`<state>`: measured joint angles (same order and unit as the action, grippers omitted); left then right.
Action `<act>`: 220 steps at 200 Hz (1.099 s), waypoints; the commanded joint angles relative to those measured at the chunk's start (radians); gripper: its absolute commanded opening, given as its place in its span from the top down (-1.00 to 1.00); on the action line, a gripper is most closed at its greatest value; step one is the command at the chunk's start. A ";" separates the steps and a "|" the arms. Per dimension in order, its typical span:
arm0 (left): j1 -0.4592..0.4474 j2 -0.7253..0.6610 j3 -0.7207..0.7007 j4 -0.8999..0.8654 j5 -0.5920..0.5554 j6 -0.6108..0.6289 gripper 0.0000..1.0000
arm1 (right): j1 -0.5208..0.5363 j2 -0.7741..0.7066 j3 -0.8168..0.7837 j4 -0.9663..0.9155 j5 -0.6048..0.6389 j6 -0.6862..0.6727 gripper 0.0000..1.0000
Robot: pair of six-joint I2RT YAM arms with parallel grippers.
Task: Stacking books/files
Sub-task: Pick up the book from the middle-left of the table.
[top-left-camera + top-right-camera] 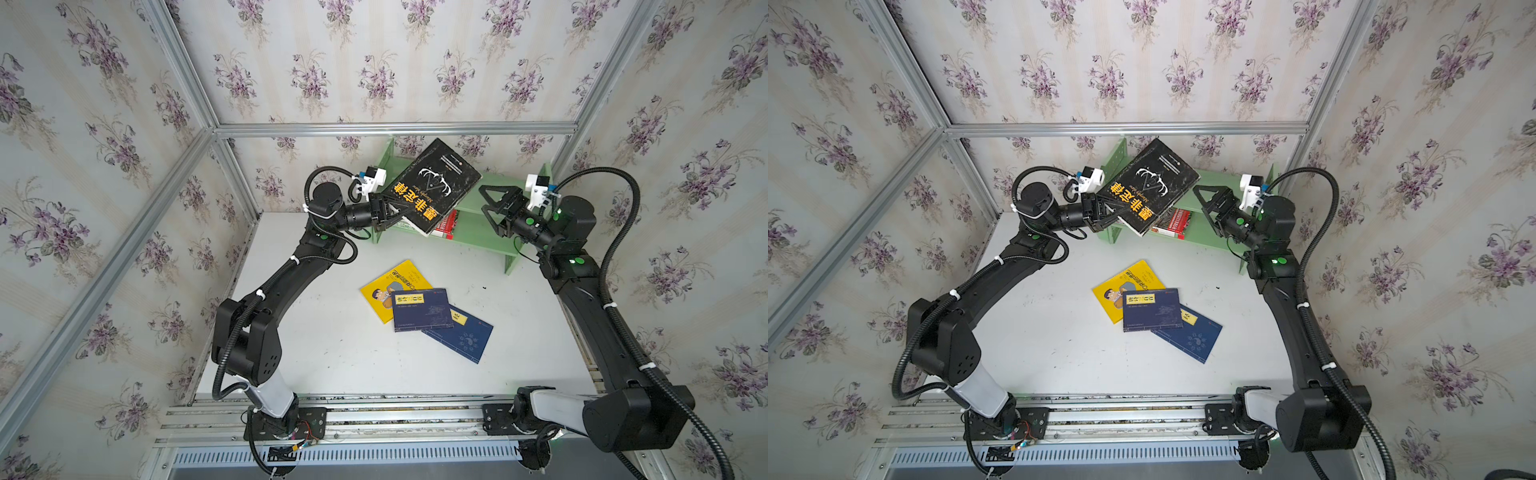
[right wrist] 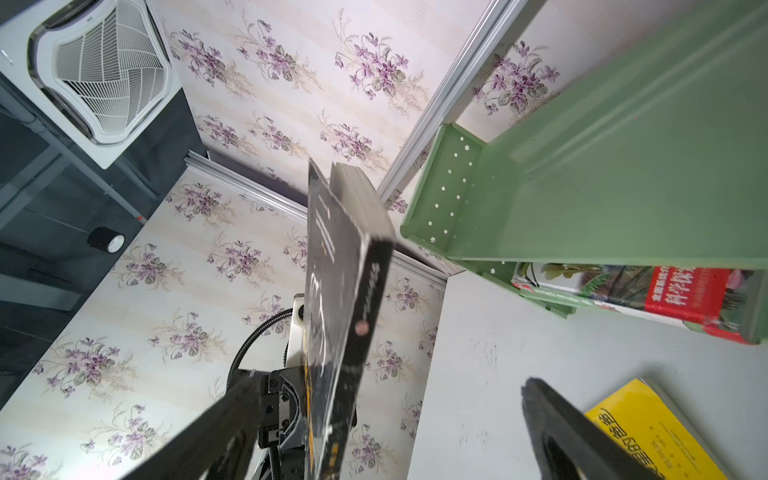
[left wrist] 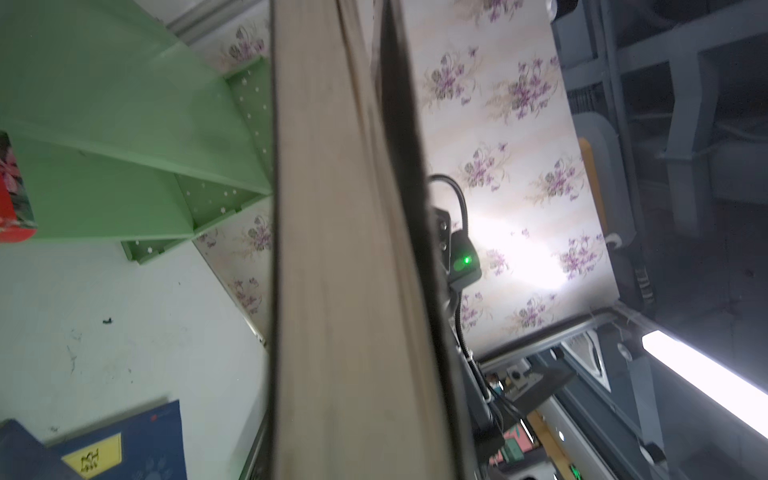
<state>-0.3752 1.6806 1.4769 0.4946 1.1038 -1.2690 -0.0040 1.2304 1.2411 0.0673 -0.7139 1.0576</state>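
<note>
Over on the left, the left hand (image 1: pixel 392 210) is pinching the black book with gold characters (image 1: pixel 432 185) by its lower edge. The book is held up in the air, tilted, in front of the pale green shelf (image 1: pixel 496 180). The left wrist view is filled with the book's page edge (image 3: pixel 332 249), so the fingers themselves are hidden there.

Centre of the white table (image 1: pixel 332 353) now: the yellow cartoon book (image 1: pixel 384 286) lies flat. A navy book with a yellow label (image 1: pixel 420 309) lies across its right corner. That one also overlaps a second navy book (image 1: pixel 463 338), which is angled off to the right.

Back on the shelf, the green plant-photo book with the red band (image 1: pixel 448 224) sits in the lower tier, partly behind the raised black book.

On the right, the right hand (image 1: pixel 483 198) is spread wide and holds nothing. It hovers just beside the black book's right corner, not touching it.
</note>
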 commanded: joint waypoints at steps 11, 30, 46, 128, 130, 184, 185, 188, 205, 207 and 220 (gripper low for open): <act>0.002 -0.023 0.004 -0.201 0.191 0.195 0.81 | -0.039 -0.025 0.001 -0.057 -0.151 -0.049 -0.99; 0.002 -0.040 0.003 -0.281 0.211 0.267 0.82 | -0.044 -0.011 0.007 -0.054 -0.238 -0.044 -0.91; 0.002 -0.053 0.019 -0.300 0.231 0.301 0.82 | -0.044 -0.003 0.002 -0.035 -0.317 -0.032 -0.80; 0.002 -0.020 0.071 -0.330 0.308 0.301 0.80 | -0.046 0.034 -0.061 0.212 -0.439 0.119 -0.05; 0.002 -0.018 0.074 -0.329 0.309 0.301 0.80 | -0.046 0.035 -0.061 0.224 -0.442 0.126 -0.04; 0.035 0.057 0.175 -0.332 0.274 0.232 0.45 | -0.047 0.086 -0.075 0.404 -0.463 0.259 0.66; 0.035 0.058 0.178 -0.332 0.273 0.231 0.42 | -0.047 0.086 -0.076 0.405 -0.461 0.259 0.67; 0.038 0.063 0.184 -0.333 0.266 0.226 0.25 | -0.047 0.086 -0.079 0.410 -0.455 0.260 0.69; 0.054 0.089 0.226 -0.332 0.203 0.203 -0.07 | -0.047 0.083 -0.094 0.422 -0.415 0.259 0.77; 0.056 0.093 0.231 -0.333 0.194 0.201 -0.19 | -0.047 0.084 -0.095 0.423 -0.409 0.259 0.78; 0.068 0.119 0.271 -0.334 0.121 0.171 -0.50 | -0.047 0.085 -0.107 0.432 -0.362 0.261 0.84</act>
<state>-0.3241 1.7702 1.6924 0.1207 1.3418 -1.0348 -0.0517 1.3159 1.1442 0.3981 -1.1458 1.2934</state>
